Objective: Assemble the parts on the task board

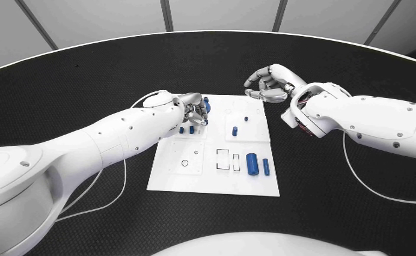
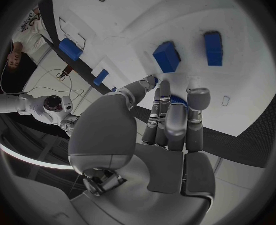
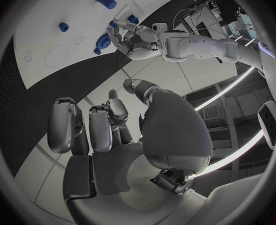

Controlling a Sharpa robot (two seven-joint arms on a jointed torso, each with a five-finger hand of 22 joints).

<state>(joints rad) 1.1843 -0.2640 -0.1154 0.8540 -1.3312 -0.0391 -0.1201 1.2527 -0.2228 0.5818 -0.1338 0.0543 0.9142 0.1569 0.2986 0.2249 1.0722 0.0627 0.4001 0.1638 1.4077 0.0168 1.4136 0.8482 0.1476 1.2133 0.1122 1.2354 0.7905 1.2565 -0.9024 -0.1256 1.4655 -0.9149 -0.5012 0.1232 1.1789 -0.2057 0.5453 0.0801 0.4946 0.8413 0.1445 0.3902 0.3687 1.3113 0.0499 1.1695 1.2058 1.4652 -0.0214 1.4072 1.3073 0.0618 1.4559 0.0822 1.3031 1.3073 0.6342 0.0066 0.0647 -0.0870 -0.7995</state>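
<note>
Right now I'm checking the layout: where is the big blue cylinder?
In the head view, the big blue cylinder lies on the board's right side, near its front, beside a slimmer blue rod and well clear of both robot hands.

Left arm reached in from the near left, left hand (image 1: 192,109) lowered at the far left part of the scene's middle, fingers (image 2: 175,120) curled close together, pointing down. Right arm came in from the right, right hand (image 1: 270,85) hovering farther back, fingers (image 3: 100,127) curled in, holding nothing.
</note>
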